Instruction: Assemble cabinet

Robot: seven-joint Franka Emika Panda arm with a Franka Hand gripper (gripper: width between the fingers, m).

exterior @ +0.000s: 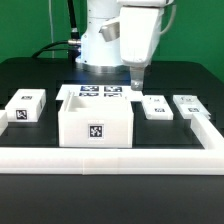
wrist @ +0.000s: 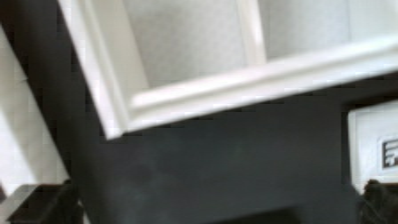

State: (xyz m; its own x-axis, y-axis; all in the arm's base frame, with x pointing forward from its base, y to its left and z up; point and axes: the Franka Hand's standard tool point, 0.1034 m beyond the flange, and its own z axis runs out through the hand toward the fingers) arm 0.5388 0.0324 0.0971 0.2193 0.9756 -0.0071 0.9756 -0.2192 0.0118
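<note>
The cabinet [exterior: 95,122] is a large white box with one tag on its front face, standing on the black table. In the wrist view its white rim and compartments [wrist: 178,55] fill the upper part. My gripper [exterior: 137,84] hangs well above the table at the exterior view's right of the cabinet, between it and a small tagged block [exterior: 155,106]. In the wrist view my gripper [wrist: 205,212] is open and empty over bare black table, with only the tips of the fingers [wrist: 36,205] showing at the corners.
The marker board [exterior: 95,92] lies behind the cabinet. Small white tagged blocks lie at the exterior view's left [exterior: 25,105] and far right [exterior: 190,104]; one shows in the wrist view [wrist: 377,150]. A white L-shaped rail [exterior: 110,158] runs along the front and right.
</note>
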